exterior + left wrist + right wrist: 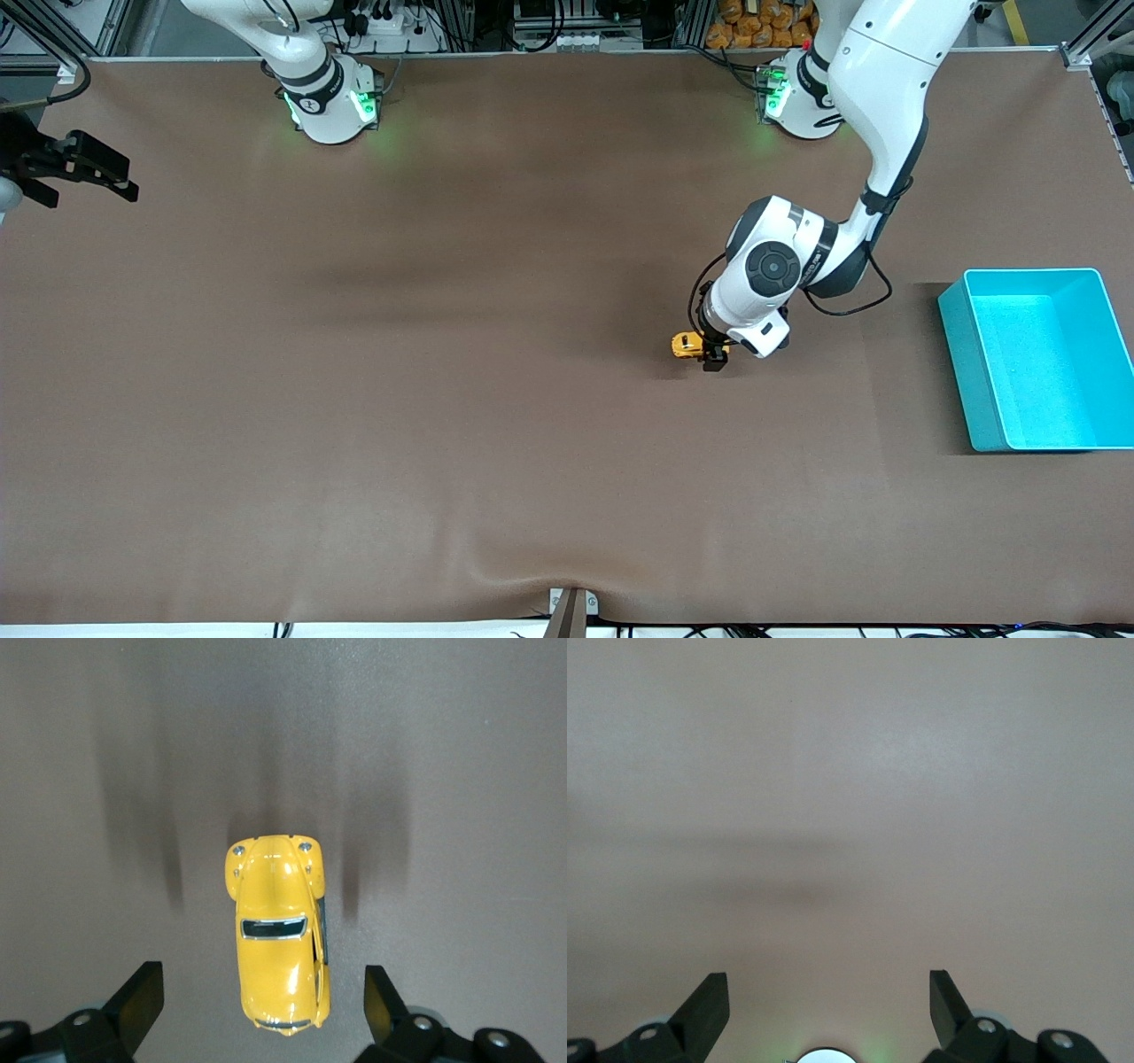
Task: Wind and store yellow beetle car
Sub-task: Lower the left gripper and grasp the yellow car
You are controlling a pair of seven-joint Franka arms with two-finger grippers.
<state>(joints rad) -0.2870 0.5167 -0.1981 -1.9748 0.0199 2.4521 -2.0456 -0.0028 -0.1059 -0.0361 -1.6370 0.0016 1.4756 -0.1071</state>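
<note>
**Left tool straddling car, grasp not yet made**

The small yellow beetle-shaped toy car (pixel 279 935) sits on the brown worktop (pixel 443 399), well apart from the teal plastic bin (pixel 966 372). The left tool (pixel 264 1005) stands wide, fingers clear of both flanks. Recommendation: centre, then close squarely. The right tool (pixel 828 1005) waits, wide, empty.

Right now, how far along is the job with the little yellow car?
Nothing looks finished. The yellow car sits on the table, and the teal bin is empty. In hand: the left gripper is open with a finger either side of the car, not yet gripping. The right gripper waits open. Left: gripping, winding, storing.
</note>
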